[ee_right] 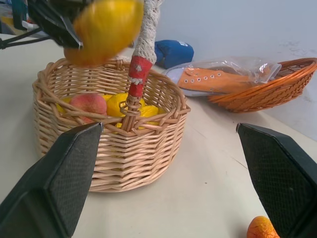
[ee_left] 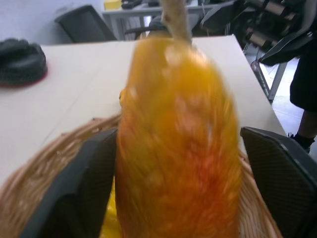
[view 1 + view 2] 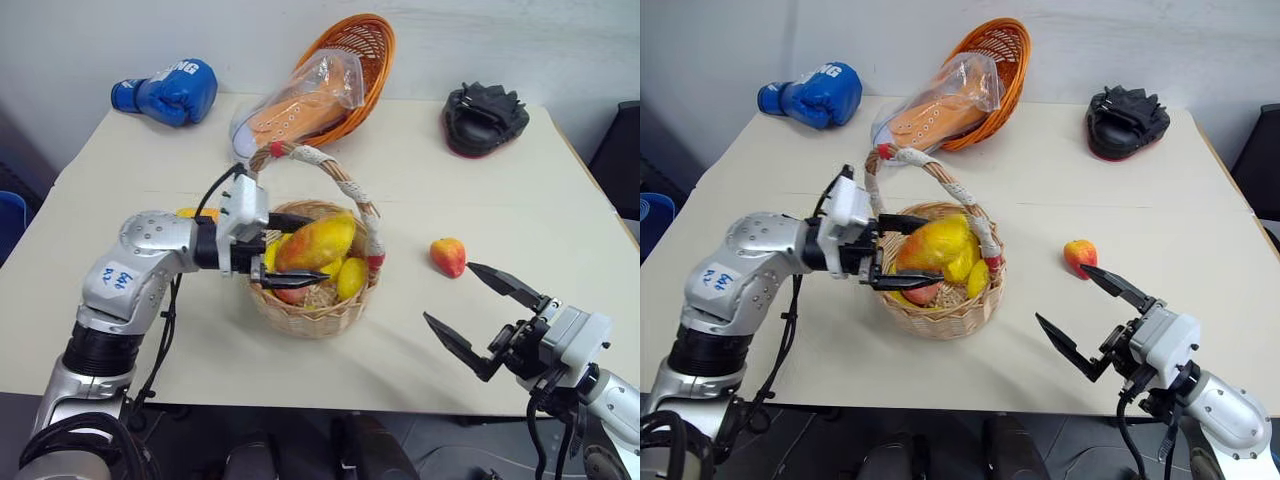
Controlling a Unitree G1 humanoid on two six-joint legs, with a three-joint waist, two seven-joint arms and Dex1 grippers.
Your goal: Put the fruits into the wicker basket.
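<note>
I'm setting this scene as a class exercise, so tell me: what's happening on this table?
The left gripper has its fingers spread around a long yellow-orange mango just above the round tan wicker basket, which already holds yellow fruits and a pink peach. The right gripper hangs open near a small red-orange fruit lying on the table.

The wicker basket [image 3: 312, 300], round, light tan, with a tall arched handle wrapped in whitish cord with red ends, stands upright near the middle of the table [image 3: 520, 200]. Inside it lie yellow fruits [image 3: 350, 278] and a pink peach [image 1: 88, 104]. A long yellow-orange mango [image 3: 316, 243] with a red flush sits above the basket's opening, between the spread fingers of the left claw [image 3: 300, 248]. A small red-orange rounded fruit [image 3: 448, 256] lies on the table, apart from the basket on its right.
</note>
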